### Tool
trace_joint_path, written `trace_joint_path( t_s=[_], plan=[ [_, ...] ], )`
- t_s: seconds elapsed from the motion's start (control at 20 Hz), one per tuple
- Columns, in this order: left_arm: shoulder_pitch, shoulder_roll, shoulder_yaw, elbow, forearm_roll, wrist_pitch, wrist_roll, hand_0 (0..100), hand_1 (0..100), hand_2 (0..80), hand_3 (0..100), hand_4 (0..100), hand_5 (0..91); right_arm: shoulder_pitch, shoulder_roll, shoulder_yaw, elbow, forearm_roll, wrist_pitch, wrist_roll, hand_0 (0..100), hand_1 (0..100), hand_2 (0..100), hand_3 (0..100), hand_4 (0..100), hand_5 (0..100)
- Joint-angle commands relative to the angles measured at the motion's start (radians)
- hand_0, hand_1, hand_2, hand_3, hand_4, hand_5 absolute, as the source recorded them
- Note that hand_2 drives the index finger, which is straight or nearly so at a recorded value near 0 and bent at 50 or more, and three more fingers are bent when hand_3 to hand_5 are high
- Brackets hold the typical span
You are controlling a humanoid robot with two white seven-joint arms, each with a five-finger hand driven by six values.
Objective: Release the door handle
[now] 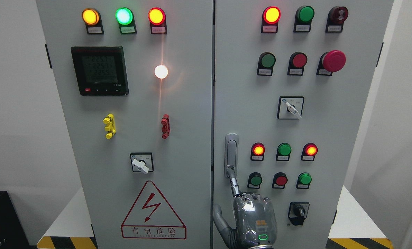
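The silver door handle (231, 152) stands upright on the left edge of the right cabinet door (330, 131). My right hand (252, 216) comes up from the bottom edge, just below the handle, with its back toward me. Its index finger (234, 183) stretches up and its tip sits on the handle's lower end. The other fingers are curled at the knuckles and the thumb (220, 216) sticks out to the left. Both doors look closed. My left hand is out of view.
The right door carries lamps, push buttons, a red emergency button (333, 61) and two rotary switches (290, 108) close to the handle. The left door (140, 131) has a meter, lamps, a switch and a warning triangle. White walls stand on both sides.
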Motion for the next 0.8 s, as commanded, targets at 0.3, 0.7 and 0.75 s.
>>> trace_joint_path(
  t_s=[0.3,0.7,0.75],
  plan=[
    [0.009,0.001,0.0,0.0,0.0,0.0,0.001,12,56,0.0,0,0,0.0,0.006,0.0,-0.02,0.037,0.0,0.0,0.001,56,29,0,91,93,100],
    [0.009,0.0,0.0,0.0,0.0,0.0,0.001,12,56,0.0,0,0,0.0,0.007,0.0,-0.02,0.04,0.0,0.0,0.001,56,29,0,92,93,100],
    [0.009,0.0,0.0,0.0,0.0,0.0,0.001,12,56,0.0,0,0,0.0,0.007,0.0,-0.02,0.04,0.0,0.0,0.001,56,29,0,92,93,100]
  ],
)
